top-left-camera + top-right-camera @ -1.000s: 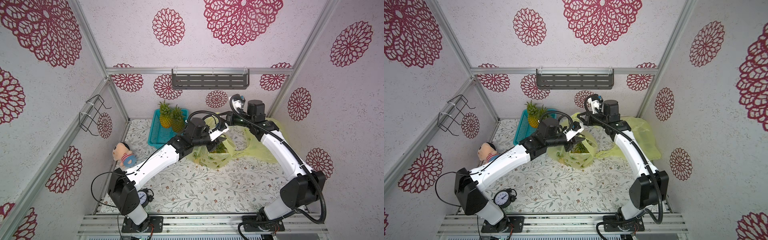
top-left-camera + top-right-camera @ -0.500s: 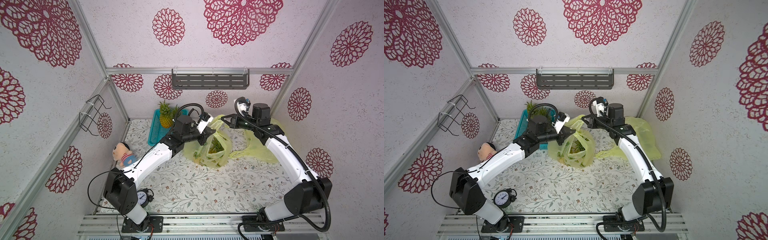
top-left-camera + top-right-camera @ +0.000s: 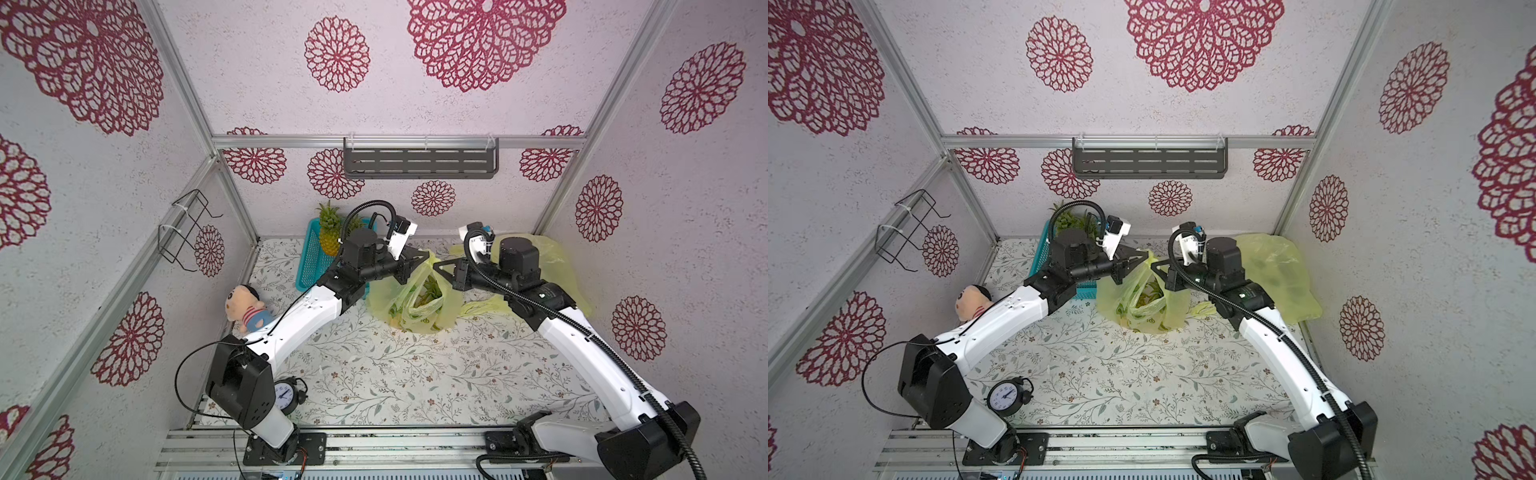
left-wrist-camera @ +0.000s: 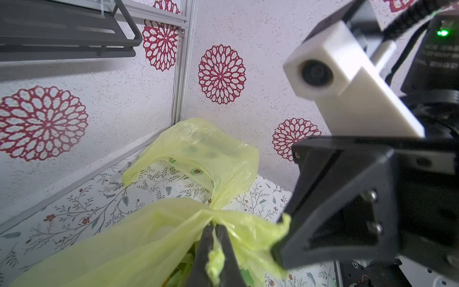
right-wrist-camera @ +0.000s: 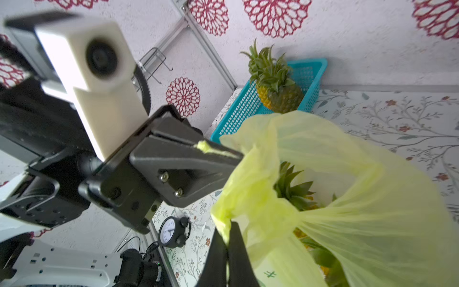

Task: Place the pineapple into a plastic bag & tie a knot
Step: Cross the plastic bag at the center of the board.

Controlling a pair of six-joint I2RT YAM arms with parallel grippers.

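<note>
A yellow-green plastic bag [image 3: 415, 305] [image 3: 1142, 305] stands at the middle back of the table. The pineapple [image 3: 430, 291] [image 5: 293, 188] is inside it, its leafy crown showing through the mouth. My left gripper [image 3: 424, 259] [image 4: 214, 227] is shut on one bunched bag handle. My right gripper [image 3: 438, 266] [image 5: 228, 225] is shut on the other handle. The two grippers meet almost tip to tip above the bag's mouth, holding both handles up.
A teal basket [image 3: 309, 266] [image 5: 238, 111] at the back left holds more pineapples [image 3: 328, 237]. A second yellow bag [image 3: 552, 257] [image 4: 198, 149] lies in the back right corner. A plush doll [image 3: 245, 305], a clock [image 3: 286, 395], a wall shelf [image 3: 419, 158] and a wire rack [image 3: 187, 228] are also in view.
The left gripper closed fully and swung back toward the basket with its handle. The right gripper came lower and closer. The bag now has its handles drawn up together.
</note>
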